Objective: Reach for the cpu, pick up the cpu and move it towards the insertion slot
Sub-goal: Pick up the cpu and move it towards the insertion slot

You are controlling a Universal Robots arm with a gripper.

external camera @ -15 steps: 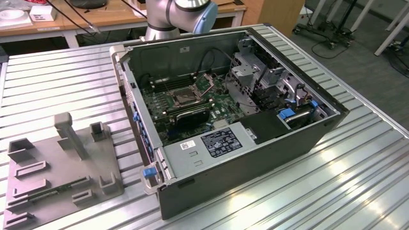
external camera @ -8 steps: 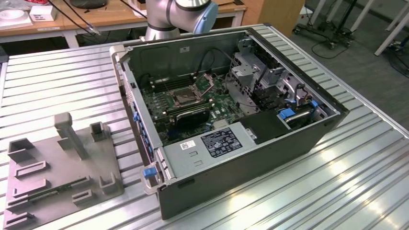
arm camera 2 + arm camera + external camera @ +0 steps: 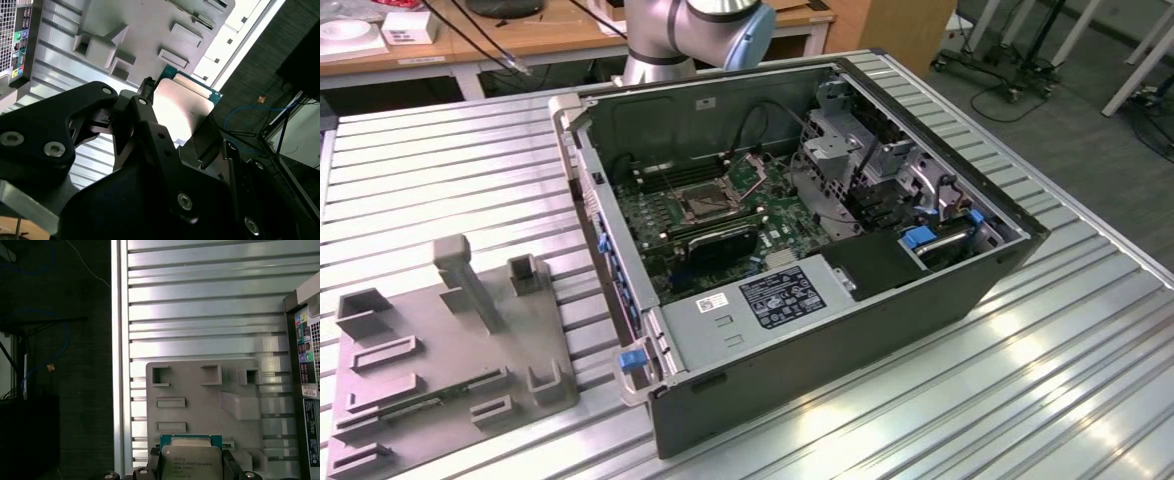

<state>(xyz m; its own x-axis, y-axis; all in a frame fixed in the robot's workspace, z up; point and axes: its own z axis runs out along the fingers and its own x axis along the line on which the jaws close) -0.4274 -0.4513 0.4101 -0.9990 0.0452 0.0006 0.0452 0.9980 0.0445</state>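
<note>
Silvery cpu (image 3: 191, 462) in hand (image 3: 191, 470), top apparently camera-facing

Lab: slatted metal bench (image 3: 467, 150), open computer case (image 3: 881, 320)

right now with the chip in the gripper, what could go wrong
1. The gripper pinches the chip by its edges above the grey tray; a slip could drop it there or onto the metal table.
2. The socket sits deep in the open case beside the drive cage; the bulky gripper might knock them.
</note>
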